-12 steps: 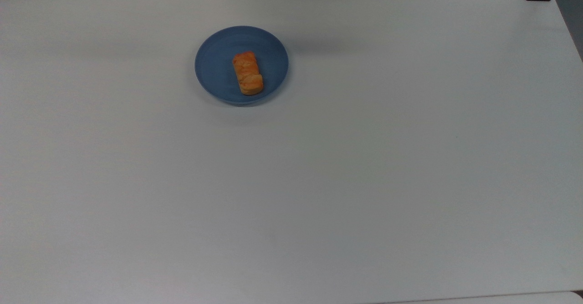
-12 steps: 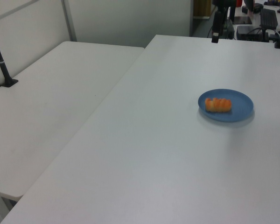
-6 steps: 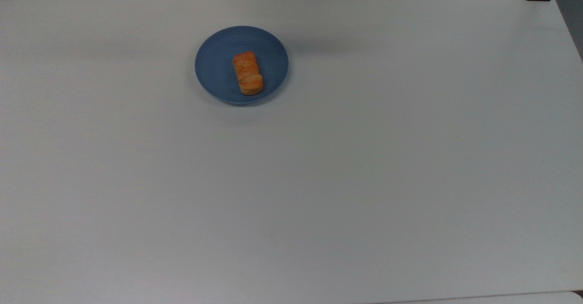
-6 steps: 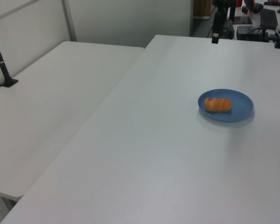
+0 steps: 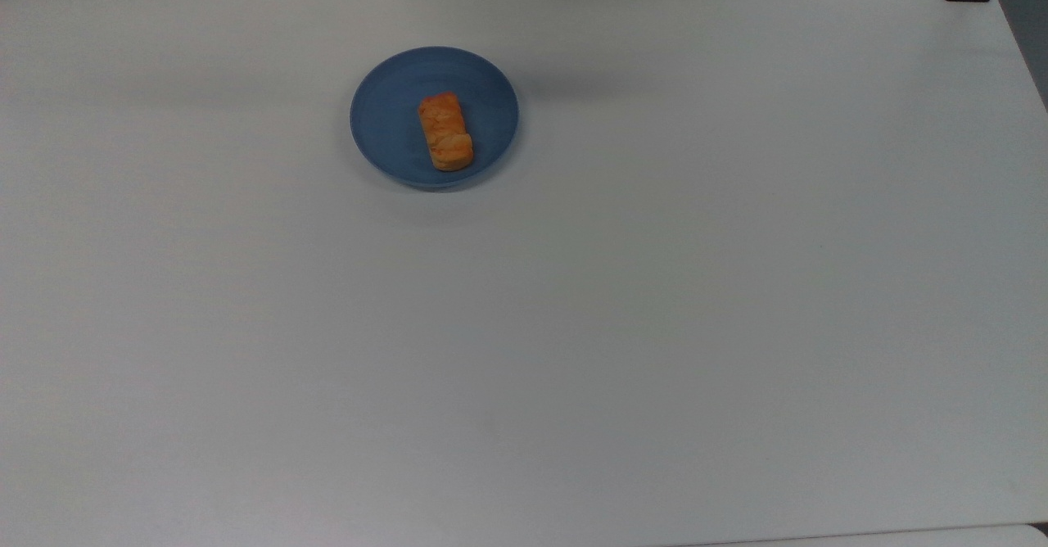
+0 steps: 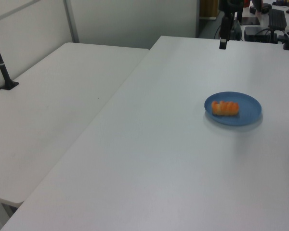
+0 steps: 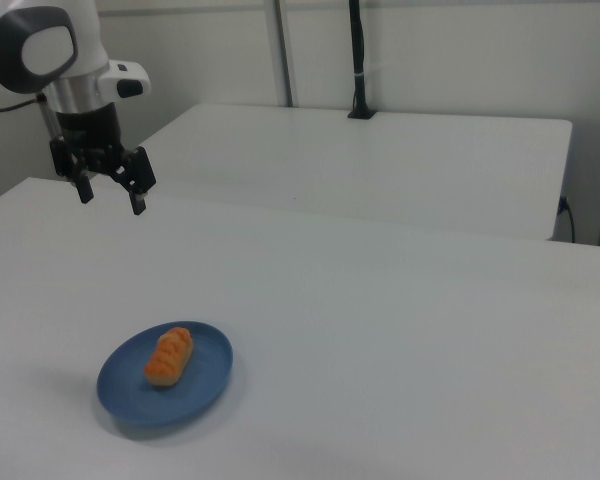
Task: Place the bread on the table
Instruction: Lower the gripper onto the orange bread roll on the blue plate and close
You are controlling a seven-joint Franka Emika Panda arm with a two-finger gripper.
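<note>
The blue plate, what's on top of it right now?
The bread lies on the blue plate, nothing else. The plate rests on the table; the patch of plate under the loaf is covered.

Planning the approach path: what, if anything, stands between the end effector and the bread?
Nothing visible does. The open end effector hangs above the table, apart from the blue plate where the bread lies uncovered; the space between them is bare.
</note>
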